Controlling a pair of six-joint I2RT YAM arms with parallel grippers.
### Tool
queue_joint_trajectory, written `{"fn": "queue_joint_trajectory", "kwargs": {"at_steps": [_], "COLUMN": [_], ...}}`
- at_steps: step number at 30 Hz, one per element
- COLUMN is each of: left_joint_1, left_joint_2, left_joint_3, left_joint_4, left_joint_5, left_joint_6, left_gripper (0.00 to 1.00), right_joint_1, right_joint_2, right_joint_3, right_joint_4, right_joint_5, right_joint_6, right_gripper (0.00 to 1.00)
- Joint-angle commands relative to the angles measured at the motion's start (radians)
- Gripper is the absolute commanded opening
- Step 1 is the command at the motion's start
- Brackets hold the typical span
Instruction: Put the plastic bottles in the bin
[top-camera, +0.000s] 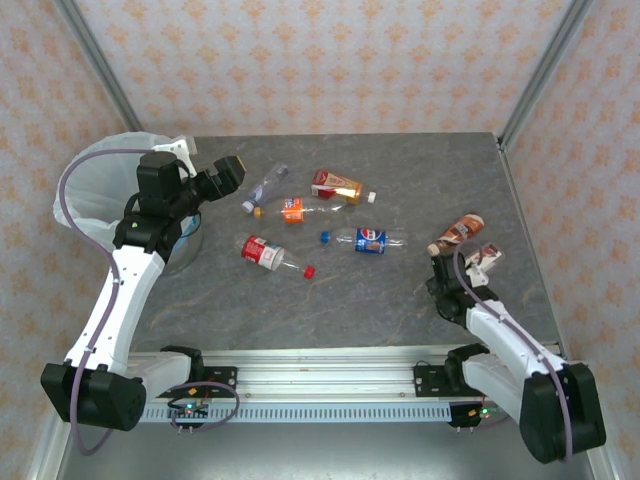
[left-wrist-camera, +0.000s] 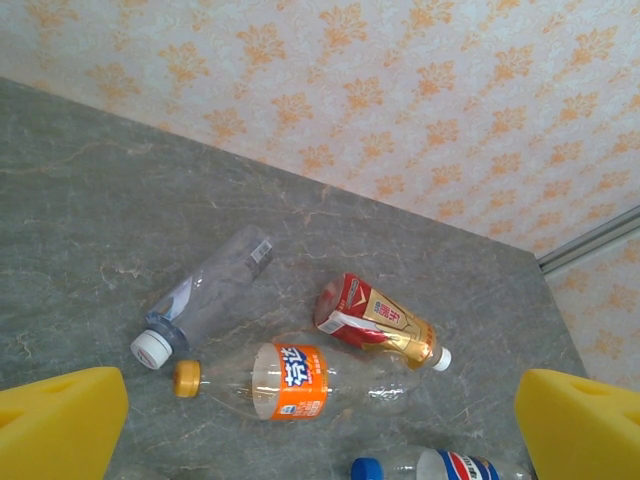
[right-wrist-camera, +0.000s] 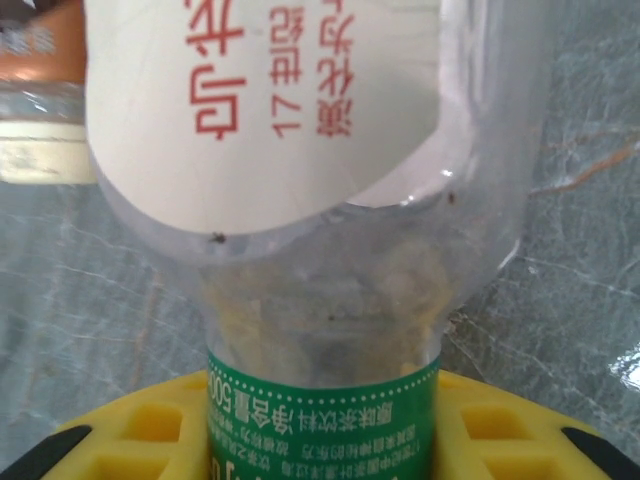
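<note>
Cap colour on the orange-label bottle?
Yellow-orange cap on the orange-label bottle; clearest in the left wrist view.

Bin (top-camera: 95, 185) at table (top-camera: 400, 300) left edge, five bottles (top-camera: 268, 252) mid-table, sixth bottle (top-camera: 457, 233) behind seventh bottle (top-camera: 482, 258) far right.

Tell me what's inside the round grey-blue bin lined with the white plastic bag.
Inside the round grey-blue bin I see just its translucent white bag liner, with no bottle visible. The white left arm covers its table-side part, so anything lying there is hidden.
</note>
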Motion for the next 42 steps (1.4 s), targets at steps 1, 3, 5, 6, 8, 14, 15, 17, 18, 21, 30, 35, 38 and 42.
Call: {"fn": "queue_joint_trajectory", "kwargs": {"at_steps": [1,3,5,6,8,14,15,17,18,21,30,35,38,42], "left_joint_1": [-0.004,-0.005,-0.004,-0.005,-0.004,-0.008,-0.011,-0.021,-0.028,-0.055,-0.136,-0.223,-0.250,-0.297], "left_joint_2": [-0.013,-0.012,-0.009,-0.007,0.000,0.019,0.022,0.026,0.029,0.043,0.133,0.181,0.221,0.265], "left_joint_3": [-0.002,-0.002,-0.002,0.001,0.002,0.003,0.003,0.003,0.000,-0.009,0.023,0.026,0.004,0.007], "left_joint_4": [-0.002,0.001,0.001,0.000,-0.001,0.013,0.014,0.019,0.026,0.048,0.079,0.133,0.232,0.312], "left_joint_5": [-0.029,-0.033,-0.039,-0.039,-0.034,0.011,0.011,0.016,0.017,0.021,0.096,0.100,0.184,0.264], "left_joint_6": [0.006,0.000,-0.009,-0.014,-0.020,-0.024,-0.026,-0.030,-0.035,-0.051,-0.128,-0.146,-0.204,-0.248], "left_gripper": [1.00,1.00,1.00,1.00,1.00,1.00,1.00,1.00,1.00,1.00,1.00,1.00,1.00,1.00], "right_joint_1": [0.006,0.006,0.006,0.006,0.006,0.012,0.015,0.027,0.042,0.092,0.265,0.354,0.406,0.475], "right_joint_2": [-0.074,-0.122,-0.164,-0.187,-0.216,-0.224,-0.215,-0.190,-0.171,-0.098,0.102,0.197,0.235,0.268], "right_joint_3": [-0.008,-0.008,-0.009,-0.013,-0.026,-0.042,-0.046,-0.054,-0.042,0.021,0.145,0.206,0.212,0.244], "right_joint_4": [-0.002,0.003,0.022,0.055,0.139,0.376,0.429,0.561,0.586,0.577,0.669,0.722,0.797,0.801], "right_joint_5": [0.074,0.080,0.078,0.057,-0.003,-0.179,-0.220,-0.353,-0.391,-0.454,-0.509,-0.536,-0.581,-0.593], "right_joint_6": [-0.020,-0.047,-0.080,-0.115,-0.171,-0.275,-0.291,-0.336,-0.351,-0.422,-0.529,-0.581,-0.647,-0.741], "right_gripper": [0.00,0.00,0.00,0.00,0.00,0.00,0.00,0.00,0.00,0.00,0.00,0.00,0.00,0.00]}}
